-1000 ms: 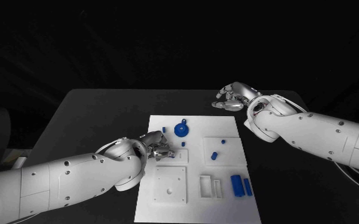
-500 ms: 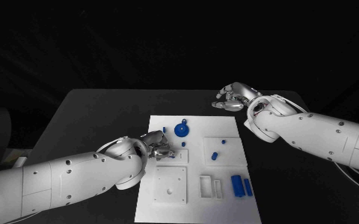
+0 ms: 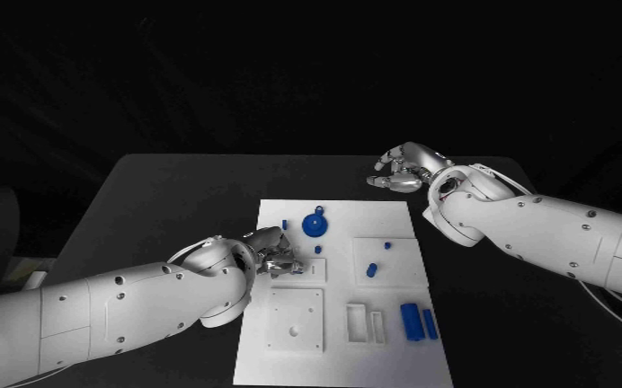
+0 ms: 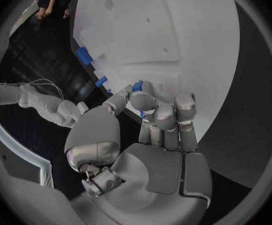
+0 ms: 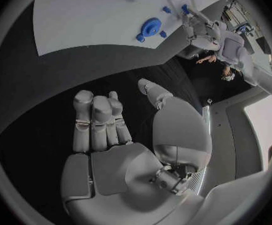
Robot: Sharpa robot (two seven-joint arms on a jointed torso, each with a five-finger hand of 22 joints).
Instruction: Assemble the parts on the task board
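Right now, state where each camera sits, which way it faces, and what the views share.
Head view: on the robot's head, looking down at the task board; both white arms enter, left hand at the board's left edge, right hand beyond it.
Left wrist view: behind the left hand, facing the board.
Right wrist view: behind the right hand, facing the board.
Shared: head and right wrist views both show the round blue part.

1. You are looking at a robotics lab or test cell: a black table (image 3: 169, 190) stands against a dark backdrop.
2. A white task board (image 3: 340, 352) with small blue parts (image 3: 315, 224) lies centred, a bench-test fixture.
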